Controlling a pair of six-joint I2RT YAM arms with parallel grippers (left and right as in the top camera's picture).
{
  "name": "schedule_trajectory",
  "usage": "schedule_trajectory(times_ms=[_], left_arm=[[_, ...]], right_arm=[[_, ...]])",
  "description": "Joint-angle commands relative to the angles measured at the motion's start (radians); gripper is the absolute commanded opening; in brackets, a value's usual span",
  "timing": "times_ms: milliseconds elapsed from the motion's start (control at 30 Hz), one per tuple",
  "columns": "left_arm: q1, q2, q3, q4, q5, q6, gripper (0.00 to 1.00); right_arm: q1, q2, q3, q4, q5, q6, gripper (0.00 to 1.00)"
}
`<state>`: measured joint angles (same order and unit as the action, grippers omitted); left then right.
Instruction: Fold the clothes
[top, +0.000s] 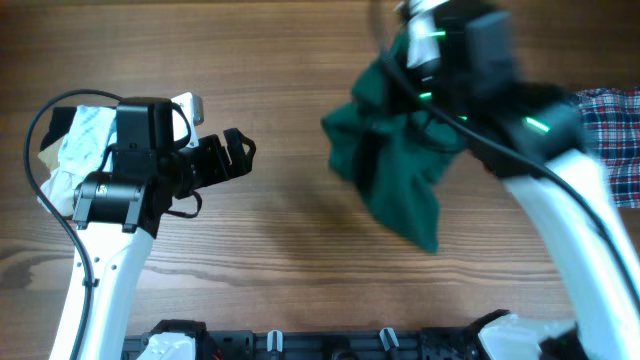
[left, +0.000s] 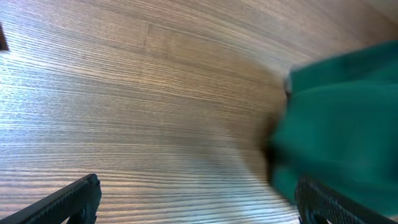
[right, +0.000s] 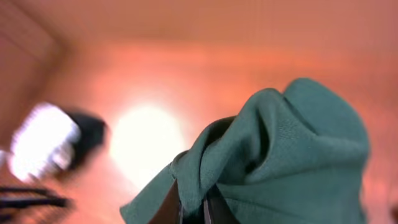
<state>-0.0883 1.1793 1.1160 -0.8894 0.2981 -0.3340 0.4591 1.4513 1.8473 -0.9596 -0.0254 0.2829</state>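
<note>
Clamping one green garment (top: 395, 170): right end effector (right: 193, 208), pinched tight.

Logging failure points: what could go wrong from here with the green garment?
The right gripper pinches only a small fold of the large dark green fabric garment, so it may slip free. The cloth is bunched and could land crumpled. The open left gripper is apart from it, giving no support.

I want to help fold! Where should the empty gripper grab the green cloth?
Probably the loose left edge of the green cloth, coming in from the left. The right gripper pinches its top, so it is bunched, and that edge faces the open left gripper.
</note>
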Motion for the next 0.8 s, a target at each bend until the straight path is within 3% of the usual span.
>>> schedule_trajectory(times_ms=[0,100,167,200,267,333,367,433,500,567,633,767], left_arm=[[0.005,0.001,0.015,0.003,0.012,0.02,1.0],[0.005,0.001,0.015,0.003,0.012,0.02,1.0],[0.005,0.001,0.015,0.003,0.012,0.02,1.0],[0.005,0.001,0.015,0.003,0.012,0.02,1.0],[0.005,0.001,0.015,0.005,0.012,0.02,1.0],[0.005,0.001,0.015,0.003,0.013,0.02,1.0],[0.005,0.001,0.015,-0.001,0.013,0.02,1.0],[0.005,0.0,0.015,-0.006,0.012,0.02,1.0],[0.005,0.001,0.015,-0.004,0.012,0.02,1.0],[0.005,0.001,0.015,-0.004,0.012,0.021,1.0],[0.005,0.001,0.015,-0.002,0.012,0.021,1.0],[0.005,0.001,0.015,0.003,0.012,0.021,1.0]], right_arm=[[-0.002,-0.042,0.041,0.035,-0.037,-0.108,0.04],[-0.002,-0.037,0.04,-0.003,-0.051,-0.221,0.04],[-0.002,-0.034,0.04,-0.029,0.24,-0.045,0.04],[-0.002,-0.029,0.04,-0.019,0.282,0.043,0.04],[-0.002,-0.02,0.04,0.031,0.356,0.016,0.04],[-0.003,-0.018,0.04,0.007,0.68,0.133,0.04],[-0.009,-0.018,0.04,-0.011,0.708,0.133,0.04],[-0.038,-0.018,0.04,-0.048,0.663,0.085,0.04],[-0.113,-0.017,0.04,-0.11,0.676,0.134,0.05],[-0.276,-0.018,0.05,-0.198,0.632,0.214,0.04],[-0.418,-0.021,0.066,-0.239,0.348,0.22,0.04],[-0.432,-0.018,0.064,-0.166,-0.13,0.157,0.04]])
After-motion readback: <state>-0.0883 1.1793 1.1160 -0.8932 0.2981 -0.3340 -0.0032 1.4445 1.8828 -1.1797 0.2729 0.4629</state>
